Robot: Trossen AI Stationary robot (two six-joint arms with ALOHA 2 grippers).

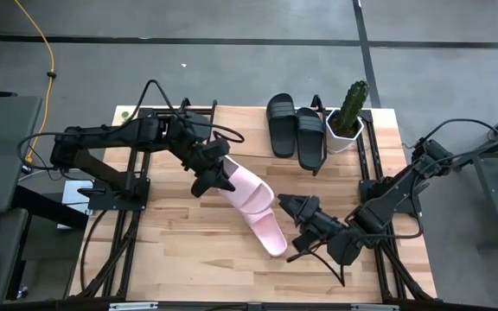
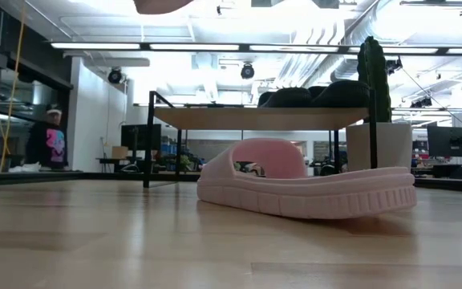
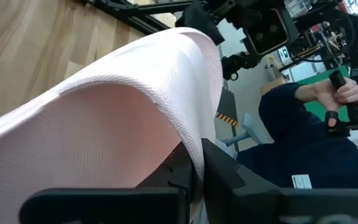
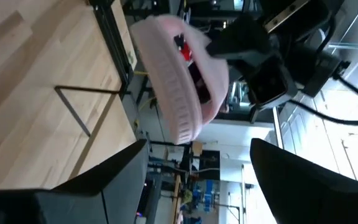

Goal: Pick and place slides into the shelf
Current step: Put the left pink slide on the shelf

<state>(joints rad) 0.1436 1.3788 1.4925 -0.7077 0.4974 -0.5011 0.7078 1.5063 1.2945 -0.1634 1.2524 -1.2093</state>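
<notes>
One pale pink slide (image 1: 247,192) hangs in the air in my left gripper (image 1: 213,175), above the middle of the table; it also shows in the right wrist view (image 4: 178,81). The second pink slide (image 1: 271,235) lies sole-down on the table (image 2: 307,191). My right gripper (image 1: 290,228) is open just to the right of it, above the table and touching nothing. Two black slides (image 1: 295,130) lie side by side on the shelf (image 2: 255,118) at the far edge. My left gripper is shut on the lifted pink slide at the end nearest the left arm (image 1: 228,174), coming from the table's left. In the left wrist view the textured pink surface (image 3: 123,112) arches over the fingers, its edge pinched between the fingertips. The slide is clear of the table.
A cactus in a white pot (image 1: 347,121) stands at the shelf's right end. Dark metal frames run along the table's left (image 1: 132,216) and right (image 1: 372,173) sides. Bare wood lies near the front left (image 1: 180,250). A person (image 2: 53,140) stands in the room behind.
</notes>
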